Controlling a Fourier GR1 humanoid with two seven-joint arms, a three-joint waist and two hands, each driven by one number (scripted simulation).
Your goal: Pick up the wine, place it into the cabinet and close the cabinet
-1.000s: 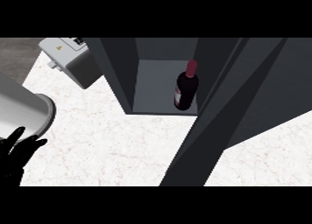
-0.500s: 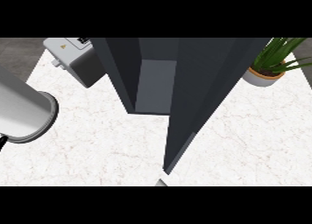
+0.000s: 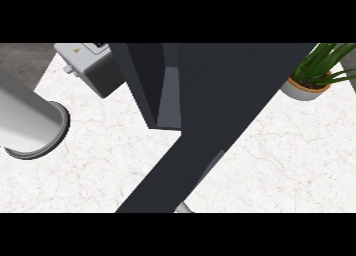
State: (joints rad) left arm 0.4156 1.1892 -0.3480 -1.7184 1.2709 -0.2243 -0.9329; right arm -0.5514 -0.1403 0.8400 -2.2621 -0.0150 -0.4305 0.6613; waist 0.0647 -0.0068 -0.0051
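Note:
The dark grey cabinet [image 3: 140,75] stands at the back of the counter, and its door [image 3: 210,115] is swung almost closed across the middle of the head view. Only a narrow strip of the inside [image 3: 170,95] shows between the side wall and the door. The wine bottle is hidden behind the door. A grey cylinder stands on the counter at the left edge, and my left hand is out of the picture. My right hand does not show; a small grey piece [image 3: 182,207] peeks out under the door's lower edge.
A grey boxy appliance [image 3: 92,65] stands at the back left beside the cabinet. A potted plant [image 3: 314,75] stands at the back right. The white marble counter [image 3: 284,165] spreads on both sides of the door.
The cabinet door has swung further closed, hiding the wine bottle that stood inside a second ago. My left hand has left the view, and the view has shifted so the plant shows.

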